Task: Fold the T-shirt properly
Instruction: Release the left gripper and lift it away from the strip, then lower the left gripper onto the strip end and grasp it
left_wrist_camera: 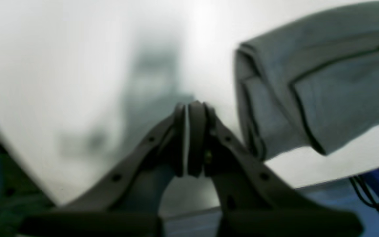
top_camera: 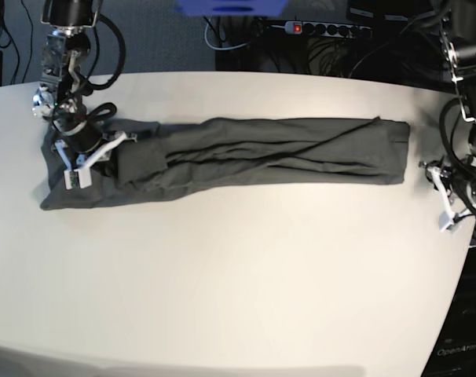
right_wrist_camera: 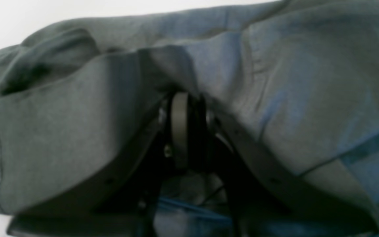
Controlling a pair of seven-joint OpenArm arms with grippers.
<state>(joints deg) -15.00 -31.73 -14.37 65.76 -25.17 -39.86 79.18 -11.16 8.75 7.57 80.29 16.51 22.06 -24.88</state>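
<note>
Nearest the base camera the white table [top_camera: 238, 275] lies bare; beyond it the T-shirt [top_camera: 246, 153] stretches as a long, narrow folded band across the table's far half. It looks thin, light and limp, likely to sag and slide, so its two ends seem the best holds. The right gripper [right_wrist_camera: 184, 98] is clenched on cloth at one end; the left gripper [left_wrist_camera: 189, 110], pressed shut and empty, hangs just beside the other.

T-shirt [top_camera: 254, 151]: thin soft cloth, matt dark olive-grey, creased, with stitched hems. Table [top_camera: 238, 267]: smooth white top, faint sheen. Left gripper [left_wrist_camera: 189, 140]: dark matt fingers, probably plastic; the view is blurred. Right gripper [right_wrist_camera: 186, 128]: the same dark matt finish.
</note>
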